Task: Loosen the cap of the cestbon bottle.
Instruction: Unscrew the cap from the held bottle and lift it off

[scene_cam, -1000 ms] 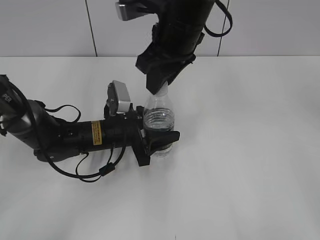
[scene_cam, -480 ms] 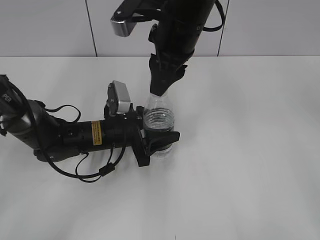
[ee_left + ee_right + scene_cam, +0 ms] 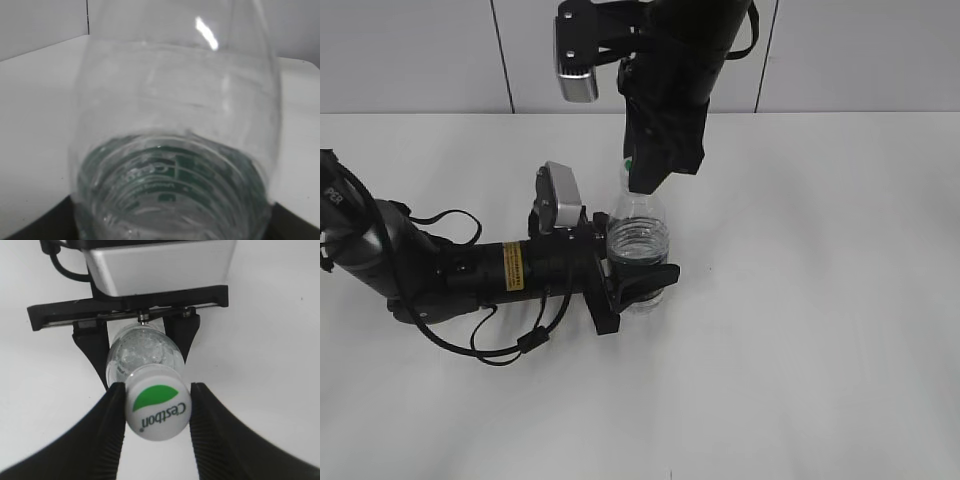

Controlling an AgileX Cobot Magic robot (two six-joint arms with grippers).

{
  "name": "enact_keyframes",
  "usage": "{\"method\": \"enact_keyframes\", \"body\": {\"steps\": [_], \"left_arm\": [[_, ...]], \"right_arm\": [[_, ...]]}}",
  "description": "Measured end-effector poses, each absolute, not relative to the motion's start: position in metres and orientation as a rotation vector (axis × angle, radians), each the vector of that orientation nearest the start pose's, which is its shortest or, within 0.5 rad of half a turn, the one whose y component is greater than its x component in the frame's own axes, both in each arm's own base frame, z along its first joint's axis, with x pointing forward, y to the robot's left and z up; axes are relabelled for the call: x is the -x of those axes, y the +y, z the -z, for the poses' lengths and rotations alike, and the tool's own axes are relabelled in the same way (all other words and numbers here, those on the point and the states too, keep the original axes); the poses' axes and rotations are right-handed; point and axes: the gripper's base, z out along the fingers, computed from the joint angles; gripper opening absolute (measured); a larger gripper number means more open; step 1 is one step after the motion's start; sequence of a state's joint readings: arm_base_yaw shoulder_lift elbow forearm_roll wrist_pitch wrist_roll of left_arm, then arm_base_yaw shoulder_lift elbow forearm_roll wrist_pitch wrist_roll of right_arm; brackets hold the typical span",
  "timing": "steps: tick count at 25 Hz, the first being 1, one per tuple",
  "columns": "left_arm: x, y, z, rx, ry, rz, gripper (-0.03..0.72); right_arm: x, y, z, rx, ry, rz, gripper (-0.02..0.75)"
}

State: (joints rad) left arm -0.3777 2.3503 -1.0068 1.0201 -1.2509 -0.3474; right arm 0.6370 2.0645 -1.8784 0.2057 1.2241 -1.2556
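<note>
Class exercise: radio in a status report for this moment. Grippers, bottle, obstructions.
Left gripper clamps bottle body. Right gripper pinches cap. Nothing obstructing.

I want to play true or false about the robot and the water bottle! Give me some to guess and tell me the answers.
1. The bottle is standing up on the table. True.
2. The cap is red. False: it is white with a green patch and the word Cestbon.
3. The left gripper holds the bottle around its lower body. True.
4. The cap is lying on the table. False: it sits on top of the bottle, between the fingers of the right gripper.
5. The right gripper comes at the cap from above. True.
6. The table is black. False: it is white.
</note>
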Motion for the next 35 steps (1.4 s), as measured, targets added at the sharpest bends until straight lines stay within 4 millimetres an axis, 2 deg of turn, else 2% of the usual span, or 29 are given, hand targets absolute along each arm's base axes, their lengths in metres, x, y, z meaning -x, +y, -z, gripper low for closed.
{"method": "enact_keyframes", "body": {"steps": [11, 18, 24, 28, 33, 35], "left_arm": [[-0.3225, -0.2072, -0.0515, -1.092, 1.471, 1.015, 0.408], [-0.3225, -0.2072, -0.0514, -1.093, 1.471, 1.014, 0.408], [-0.3225, -0.2072, -0.0514, -1.093, 1.471, 1.014, 0.408], [-0.3225, -0.2072, -0.0514, -1.093, 1.471, 1.014, 0.408], [-0.3224, -0.2072, -0.0514, -1.093, 1.472, 1.015, 0.408], [-0.3223, -0.2072, -0.0514, -1.094, 1.471, 1.015, 0.407]], "right_arm": [[-0.3444, 0.2764, -0.2638, 2.591, 1.154, -0.063, 0.299], [-0.3449, 0.2753, -0.2641, 2.685, 0.936, -0.006, 0.299], [-0.3449, 0.2753, -0.2639, 2.675, 0.977, -0.006, 0.299], [-0.3449, 0.2753, -0.2639, 2.612, 1.135, -0.032, 0.306], [-0.3457, 0.2752, -0.2640, 2.511, 1.338, -0.057, 0.489], [-0.3456, 0.2757, -0.2647, 2.451, 1.439, -0.080, 0.517]]}}
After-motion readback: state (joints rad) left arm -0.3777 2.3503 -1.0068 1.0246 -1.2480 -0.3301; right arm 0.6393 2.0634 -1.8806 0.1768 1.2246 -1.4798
